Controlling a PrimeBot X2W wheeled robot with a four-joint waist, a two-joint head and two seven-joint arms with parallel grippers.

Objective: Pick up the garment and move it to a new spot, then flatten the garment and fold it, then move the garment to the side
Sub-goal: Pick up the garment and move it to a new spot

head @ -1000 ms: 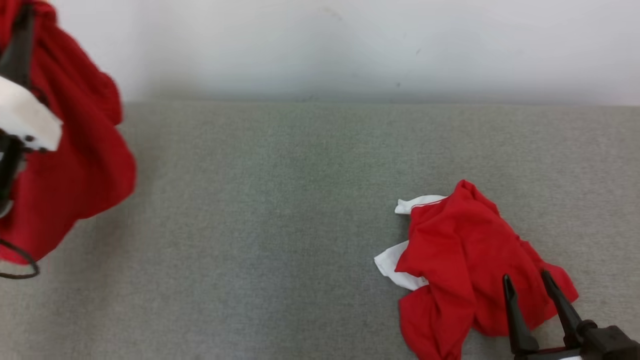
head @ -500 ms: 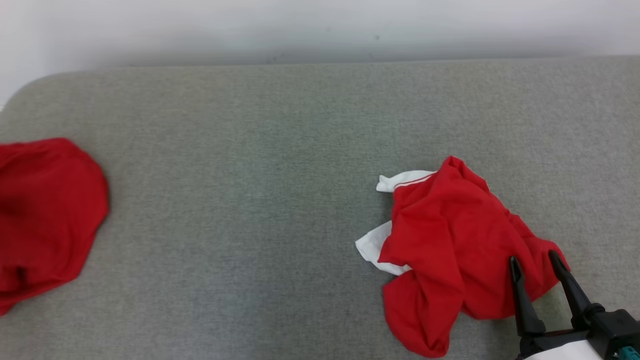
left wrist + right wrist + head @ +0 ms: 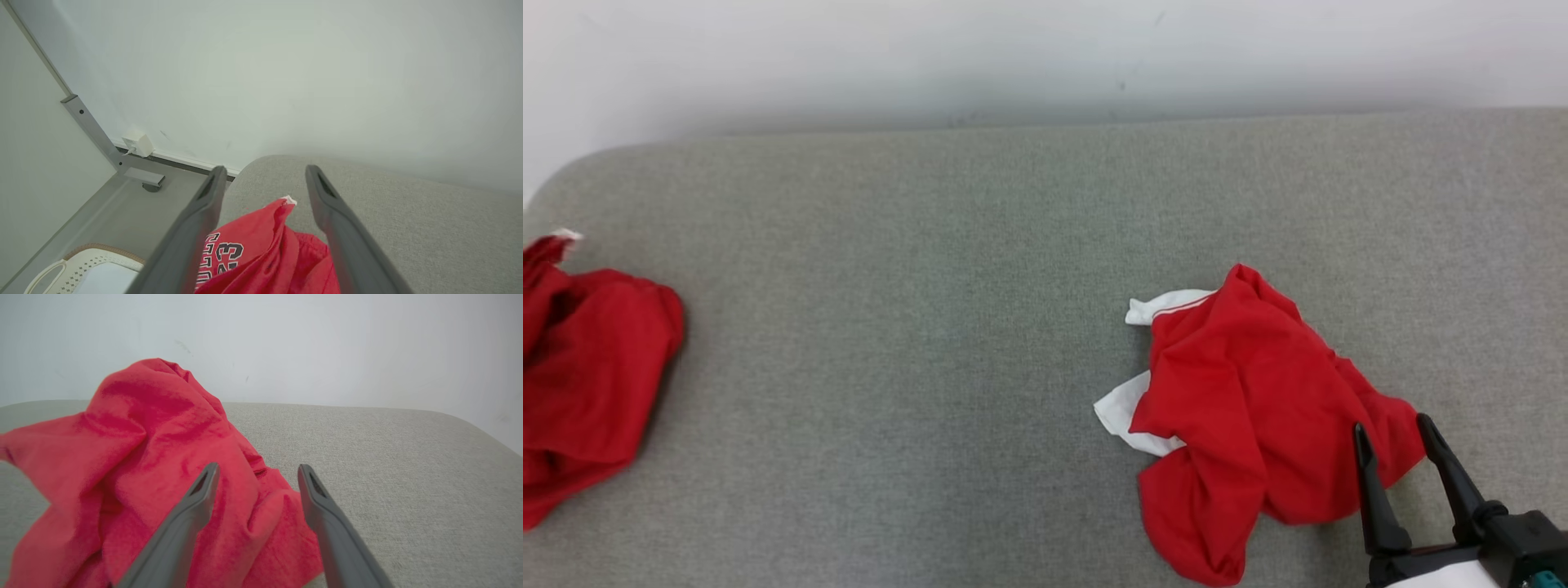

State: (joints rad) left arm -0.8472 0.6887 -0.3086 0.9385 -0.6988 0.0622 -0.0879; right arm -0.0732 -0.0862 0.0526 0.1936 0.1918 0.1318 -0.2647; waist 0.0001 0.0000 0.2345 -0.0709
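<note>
The garment [image 3: 592, 384] is a red jersey lying in a crumpled heap at the far left end of the grey fabric-covered desk [image 3: 931, 327], partly cut off by the left edge of the head view. Its cloth is bunched into soft folds, and 1 corner peaks upward with a small white tip. The left wrist view shows a black-and-white printed 23 on it, with part of some lettering beside that. The left gripper [image 3: 265, 169] hangs above the heap with its 2 fingers spread wide, the peak showing between them and no cloth pinched. Well apart, toward the right end of the desk, lies a second red garment [image 3: 1241, 408], also rumpled, with white trim [image 3: 1131, 412] poking out on its left side. The right gripper [image 3: 1392, 425] is over that garment's near right edge, its fingers likewise parted and empty. Behind the desk is a pale wall [image 3: 1013, 57]. In the left wrist view a white basket [image 3: 53, 269] stands on the floor [image 3: 122, 204] near the desk's rounded corner.
</note>
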